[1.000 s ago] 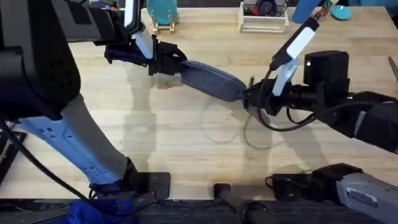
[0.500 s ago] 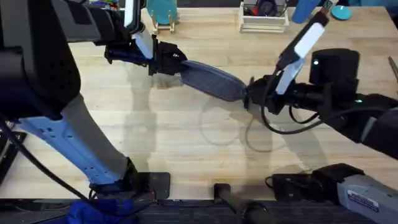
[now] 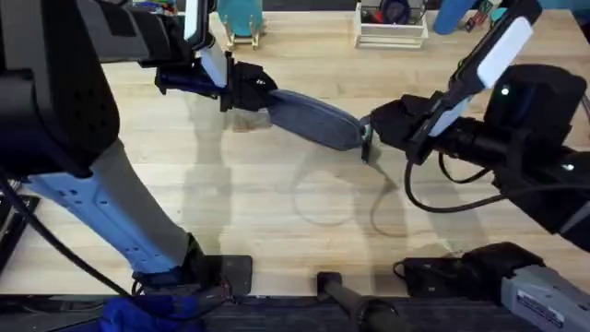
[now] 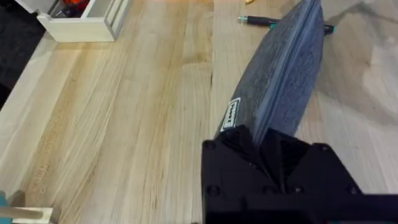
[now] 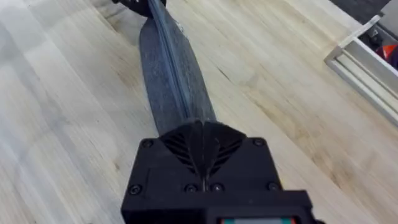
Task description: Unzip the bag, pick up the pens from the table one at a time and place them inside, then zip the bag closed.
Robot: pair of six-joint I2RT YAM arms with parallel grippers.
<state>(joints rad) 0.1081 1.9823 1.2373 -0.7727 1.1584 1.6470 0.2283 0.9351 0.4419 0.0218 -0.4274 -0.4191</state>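
- Right gripper pinches the near end of the blue-grey pencil pouch, apparently at the zipper.
- Left gripper clamps the far end, stretching the pouch above the table.
- A dark pen lies beyond; the zipper looks closed, so unzipping is probably in hand, and next calls for a steady pull along it.

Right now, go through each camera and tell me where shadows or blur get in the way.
Overhead: the left arm looms large, dark and soft-edged, and arm shadows fall on the table. Left wrist: a grey shadow lies past the pouch. Right wrist: the tray looks soft.
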